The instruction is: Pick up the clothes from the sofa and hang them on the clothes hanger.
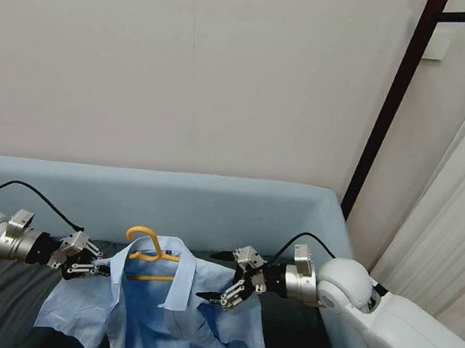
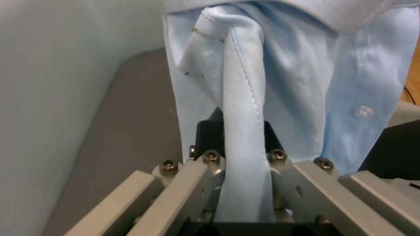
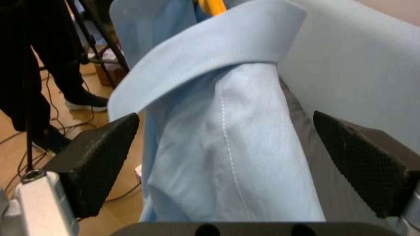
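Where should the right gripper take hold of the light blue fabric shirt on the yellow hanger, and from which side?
Probably the shoulder fold just under the collar, approached from the robot's right: that ridge of the light blue fabric shirt stands bunched inside the open right gripper, while the left gripper holds the opposite side.

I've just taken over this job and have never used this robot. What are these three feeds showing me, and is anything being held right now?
The wide picture comes from the robot's head, looking down at a pale blue sofa. Its two arms reach in from the sides, each ending in a two-finger gripper. A light blue shirt is on the sofa, already threaded onto a yellow hanger. The other two pictures come from cameras on the wrists. The left gripper is shut on a fold of the shirt. The right gripper is open, with its pads on either side of the cloth below the collar, not pinching it.
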Available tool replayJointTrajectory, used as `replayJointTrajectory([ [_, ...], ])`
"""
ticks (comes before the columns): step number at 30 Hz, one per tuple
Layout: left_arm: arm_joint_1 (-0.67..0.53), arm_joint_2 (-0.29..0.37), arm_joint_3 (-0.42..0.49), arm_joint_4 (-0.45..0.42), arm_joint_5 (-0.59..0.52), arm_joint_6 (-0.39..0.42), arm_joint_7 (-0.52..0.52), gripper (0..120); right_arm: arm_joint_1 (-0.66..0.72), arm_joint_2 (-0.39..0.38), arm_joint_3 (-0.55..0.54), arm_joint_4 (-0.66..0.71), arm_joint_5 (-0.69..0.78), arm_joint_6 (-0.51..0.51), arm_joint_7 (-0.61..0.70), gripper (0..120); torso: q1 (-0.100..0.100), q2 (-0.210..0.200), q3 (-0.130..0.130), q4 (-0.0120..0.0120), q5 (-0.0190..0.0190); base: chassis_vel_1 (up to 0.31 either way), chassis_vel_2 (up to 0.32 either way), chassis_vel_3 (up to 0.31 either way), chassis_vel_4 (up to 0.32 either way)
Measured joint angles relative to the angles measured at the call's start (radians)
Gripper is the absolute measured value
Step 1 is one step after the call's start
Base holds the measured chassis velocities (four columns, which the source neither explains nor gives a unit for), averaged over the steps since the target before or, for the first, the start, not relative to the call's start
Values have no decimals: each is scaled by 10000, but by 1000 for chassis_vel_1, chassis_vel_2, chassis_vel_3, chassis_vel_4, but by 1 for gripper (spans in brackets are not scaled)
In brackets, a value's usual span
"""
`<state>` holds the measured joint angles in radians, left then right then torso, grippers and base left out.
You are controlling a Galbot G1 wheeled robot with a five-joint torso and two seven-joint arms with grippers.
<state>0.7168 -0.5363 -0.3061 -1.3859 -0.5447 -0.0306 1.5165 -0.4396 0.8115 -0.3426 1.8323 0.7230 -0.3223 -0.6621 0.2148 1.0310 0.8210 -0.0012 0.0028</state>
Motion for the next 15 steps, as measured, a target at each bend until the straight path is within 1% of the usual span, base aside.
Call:
replayJointTrajectory([
  [3,-171,-80,134,84,24,-53,12,1,110,110,-86,-174,-120,-17,-54,100,0,0,0,0,0,0,0,0,0],
  [4,-287,-131,226,145,41,-73,27,1,163,162,-127,-263,-172,-25,-70,98,0,0,0,-1,1,0,0,0,0],
  [7,-538,-242,428,295,122,-110,88,1,286,221,-204,-442,-296,-52,-155,85,0,0,0,-1,1,0,0,0,0],
  [8,-538,-242,428,295,122,-110,88,1,286,221,-204,-442,-296,-52,-155,85,0,0,0,-1,1,0,0,0,0],
  [12,-754,-389,624,435,223,-159,118,1,443,217,-279,-644,-376,-52,-480,67,0,0,0,-1,1,0,0,0,0],
  [13,-754,-389,624,435,223,-159,118,1,443,217,-279,-644,-376,-52,-480,67,0,0,0,-1,1,0,0,0,0],
  [15,-819,-446,689,474,258,-185,119,1,511,229,-311,-722,-400,-46,-578,58,0,0,0,-1,1,0,0,0,0],
])
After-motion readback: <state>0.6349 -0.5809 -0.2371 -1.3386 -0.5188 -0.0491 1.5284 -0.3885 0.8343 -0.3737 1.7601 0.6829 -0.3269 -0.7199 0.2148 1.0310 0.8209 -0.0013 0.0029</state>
